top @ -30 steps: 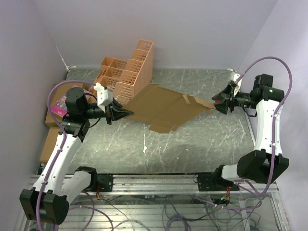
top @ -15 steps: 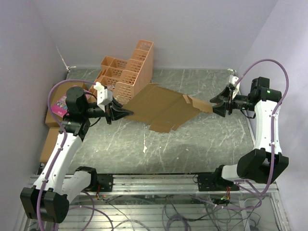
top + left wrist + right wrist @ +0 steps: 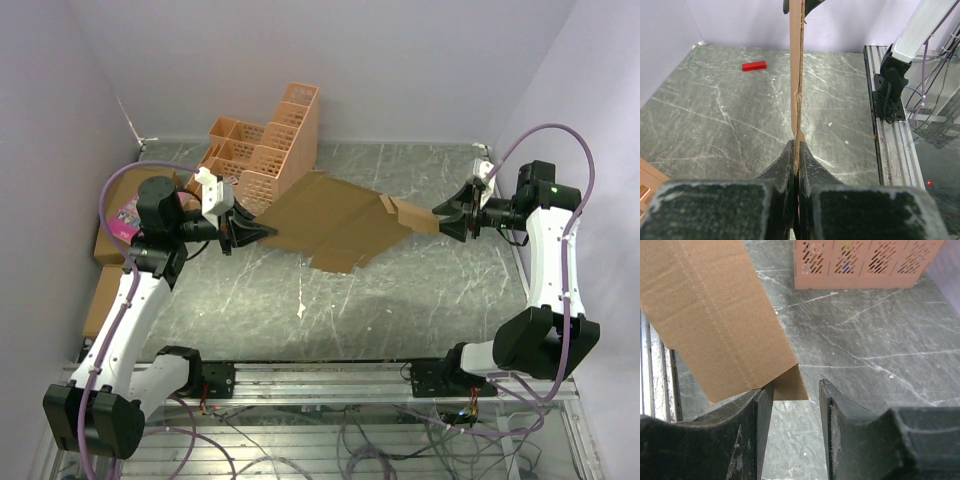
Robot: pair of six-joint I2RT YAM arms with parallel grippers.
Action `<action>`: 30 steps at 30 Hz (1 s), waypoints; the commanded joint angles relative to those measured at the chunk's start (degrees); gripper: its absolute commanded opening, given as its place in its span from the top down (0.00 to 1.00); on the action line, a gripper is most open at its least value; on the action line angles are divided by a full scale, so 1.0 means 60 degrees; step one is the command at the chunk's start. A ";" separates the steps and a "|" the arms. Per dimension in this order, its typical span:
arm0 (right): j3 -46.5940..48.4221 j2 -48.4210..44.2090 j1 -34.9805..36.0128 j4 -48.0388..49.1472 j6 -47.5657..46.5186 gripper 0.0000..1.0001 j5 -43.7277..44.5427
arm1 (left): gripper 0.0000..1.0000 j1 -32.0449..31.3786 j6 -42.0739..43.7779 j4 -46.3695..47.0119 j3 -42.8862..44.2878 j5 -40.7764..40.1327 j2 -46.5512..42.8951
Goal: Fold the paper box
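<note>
The paper box [image 3: 335,225] is a flat brown cardboard sheet with flaps, held up above the table's middle. My left gripper [image 3: 262,231] is shut on its left edge; in the left wrist view the sheet [image 3: 797,75] stands edge-on, pinched between the black fingers [image 3: 786,162]. My right gripper [image 3: 447,216] is open at the sheet's right flap [image 3: 412,215]. In the right wrist view the flap [image 3: 715,320] rests against the left finger [image 3: 757,410], with a small corner sticking into the gap. The right finger [image 3: 832,412] stands apart from it.
An orange plastic lattice crate [image 3: 265,150] stands at the back left, close behind the sheet; it also shows in the right wrist view [image 3: 865,262]. A pink book [image 3: 127,215] and brown cartons [image 3: 105,290] lie off the left edge. A small red block [image 3: 754,65] lies on the table.
My right gripper has moved left along the flap and closed a little. The flap now reaches up to its fingers. The left gripper keeps its hold and has barely moved.
</note>
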 commanded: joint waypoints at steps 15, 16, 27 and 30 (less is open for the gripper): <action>0.0958 0.0430 -0.0078 -0.0118 -0.0383 0.52 -0.0448 | 0.93 0.0177 0.1344 -0.1953 0.1987 0.0929 0.1148; 0.1144 0.0470 -0.0089 -0.0105 -0.0270 0.52 -0.0346 | 0.93 0.0177 0.1370 -0.2051 0.2069 0.0836 0.1228; 0.1488 -0.1500 -0.0345 0.6090 0.4391 0.23 0.6934 | 0.93 0.0439 -0.0497 -0.0448 0.2702 -0.0638 0.1291; 0.2509 -0.0796 -0.0561 0.6325 0.5046 0.23 0.7518 | 0.93 0.0708 -0.1815 0.1265 0.2788 -0.0679 0.1189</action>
